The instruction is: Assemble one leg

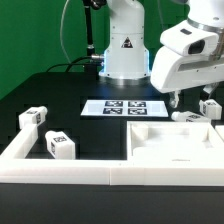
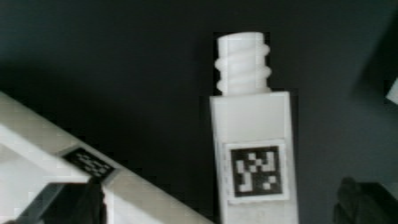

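Note:
In the wrist view a white leg [image 2: 251,130] lies on the black table, its threaded peg pointing away and a square tag on its body. My gripper [image 2: 221,208] is open, with one dark finger [image 2: 68,205] on each side of the leg and clear gaps between. In the exterior view my gripper [image 1: 177,98] hangs low at the right, just behind the white square panel [image 1: 170,143]. One leg [image 1: 211,107] lies to its right. Two more legs [image 1: 33,117] [image 1: 60,144] lie at the left. The leg under the gripper shows just below its fingers in that view.
The marker board [image 1: 124,107] lies in the middle before the robot base [image 1: 125,55]. A white raised border [image 1: 60,172] runs along the front and left. The panel's corner [image 2: 36,140], carrying a tag, shows close beside the leg in the wrist view.

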You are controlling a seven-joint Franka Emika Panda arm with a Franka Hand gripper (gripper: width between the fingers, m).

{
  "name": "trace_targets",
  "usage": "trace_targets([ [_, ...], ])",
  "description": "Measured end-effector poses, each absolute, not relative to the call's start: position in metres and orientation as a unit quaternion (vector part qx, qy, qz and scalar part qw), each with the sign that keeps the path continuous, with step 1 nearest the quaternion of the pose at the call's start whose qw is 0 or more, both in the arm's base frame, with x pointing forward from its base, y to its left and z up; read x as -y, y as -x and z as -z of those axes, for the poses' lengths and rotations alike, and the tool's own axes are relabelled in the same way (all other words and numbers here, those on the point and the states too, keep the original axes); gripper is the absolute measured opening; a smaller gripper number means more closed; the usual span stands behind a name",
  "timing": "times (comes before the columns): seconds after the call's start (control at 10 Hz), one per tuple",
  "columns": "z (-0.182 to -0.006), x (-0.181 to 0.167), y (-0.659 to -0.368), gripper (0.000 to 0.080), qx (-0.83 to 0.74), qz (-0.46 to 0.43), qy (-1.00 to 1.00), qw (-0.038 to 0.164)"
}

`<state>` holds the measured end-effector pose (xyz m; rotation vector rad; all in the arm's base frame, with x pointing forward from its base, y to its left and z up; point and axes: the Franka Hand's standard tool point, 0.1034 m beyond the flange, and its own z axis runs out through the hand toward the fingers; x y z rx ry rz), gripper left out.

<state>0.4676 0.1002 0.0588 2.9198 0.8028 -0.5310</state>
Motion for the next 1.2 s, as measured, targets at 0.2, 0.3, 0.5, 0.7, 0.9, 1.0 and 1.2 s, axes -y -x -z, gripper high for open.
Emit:
trace_targets([
  [0.2, -0.056, -0.103, -0.464, 0.0649, -0.261, 0.235, -0.935, 0.041],
  [0.3, -0.052, -0.103, -0.461, 0.0649, -0.254, 0.267, -0.929, 0.045],
  [0.5, -0.046, -0.107, -0.455, 0.0649, -0.249, 0.328, -0.909, 0.058],
  [0.7, -0.045, -0.107, -0.447, 0.0649, -0.246, 0.39, -0.885, 0.064],
  [0.9, -0.04, -0.109, -0.444, 0.0649, -0.24, 0.439, -0.863, 0.073],
  [1.0, -0.035, -0.108, -0.44, 0.0649, -0.239, 0.461, -0.851, 0.077],
  [1.2, -0.034, -0.109, -0.443, 0.0649, -0.239, 0.459, -0.852, 0.076],
])
